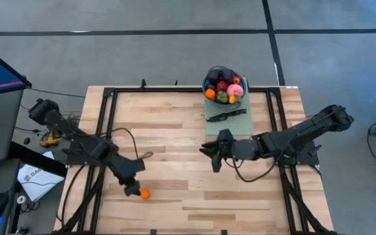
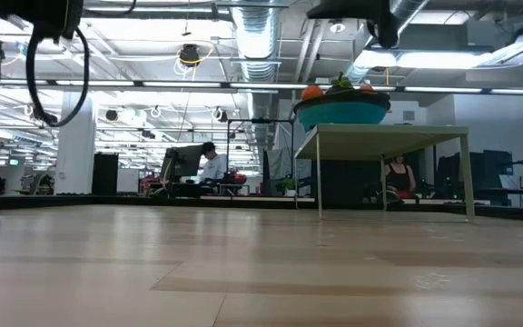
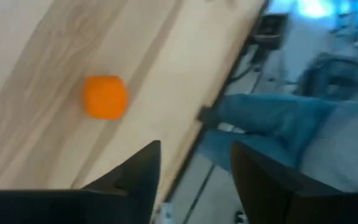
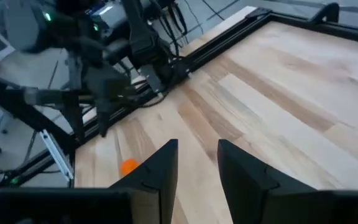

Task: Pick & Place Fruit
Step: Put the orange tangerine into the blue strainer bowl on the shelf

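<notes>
Orange fruit [image 1: 145, 194] sits just beside the left pincer [image 1: 132, 190], which is released; right pincer [image 1: 215, 158], empty, is well apart.

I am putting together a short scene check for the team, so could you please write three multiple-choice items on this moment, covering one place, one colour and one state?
1. Where does the lone orange fruit lie?
A. in the bowl
B. on the wood beside the left gripper
C. on the green mat

2. What colour is the bowl that holds the fruit?
A. teal
B. white
C. yellow

3. What is the right gripper holding?
A. the knife
B. a red fruit
C. nothing

Answers:
1 B: the high view shows it on the bare table, close by the left arm's fingers.
2 A: the low view shows a teal wall.
3 C: the right wrist view shows only table between its parted fingers.
</notes>
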You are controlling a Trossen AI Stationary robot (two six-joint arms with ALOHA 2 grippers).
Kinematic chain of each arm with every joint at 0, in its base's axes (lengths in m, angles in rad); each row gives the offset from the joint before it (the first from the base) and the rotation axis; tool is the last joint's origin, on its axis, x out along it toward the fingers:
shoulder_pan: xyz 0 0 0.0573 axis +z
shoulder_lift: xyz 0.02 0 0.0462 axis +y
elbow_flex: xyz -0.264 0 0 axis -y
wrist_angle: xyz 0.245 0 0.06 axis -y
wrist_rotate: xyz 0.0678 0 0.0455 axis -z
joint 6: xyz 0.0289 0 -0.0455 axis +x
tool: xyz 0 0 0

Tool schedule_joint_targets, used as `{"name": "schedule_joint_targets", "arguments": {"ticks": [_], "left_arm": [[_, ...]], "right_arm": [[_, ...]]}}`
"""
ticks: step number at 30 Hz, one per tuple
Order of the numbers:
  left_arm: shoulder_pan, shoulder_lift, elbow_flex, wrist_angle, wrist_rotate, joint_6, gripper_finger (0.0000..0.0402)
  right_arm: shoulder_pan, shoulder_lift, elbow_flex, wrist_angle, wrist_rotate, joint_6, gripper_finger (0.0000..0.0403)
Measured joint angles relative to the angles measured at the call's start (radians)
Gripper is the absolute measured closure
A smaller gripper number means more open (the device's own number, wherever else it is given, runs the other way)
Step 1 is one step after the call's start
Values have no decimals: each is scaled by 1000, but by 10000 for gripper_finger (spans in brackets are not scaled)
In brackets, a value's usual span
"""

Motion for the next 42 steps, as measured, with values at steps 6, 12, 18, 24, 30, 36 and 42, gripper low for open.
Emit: {"name": "schedule_joint_targets", "arguments": {"ticks": [6,12,18,24,30,36,42], "left_arm": [[-59,132,0,17,-4,312,138],[-110,230,0,21,-169,533,86],[-142,329,0,59,-309,600,80],[-165,398,-1,68,-311,614,98],[-183,423,-1,105,-398,564,119],[-192,423,-1,101,-451,563,146],[-192,423,-33,101,-411,560,194]], "right_arm": [[-34,-6,0,-6,-124,-72,295],[-38,-6,0,-7,-216,-83,295],[-35,-6,0,-7,-222,-81,295],[-35,-5,0,-7,-244,-52,294],[-35,-6,0,-7,-244,-27,294],[-34,-38,0,-7,-274,-8,294],[-34,-106,1,-44,-289,0,294]]}}
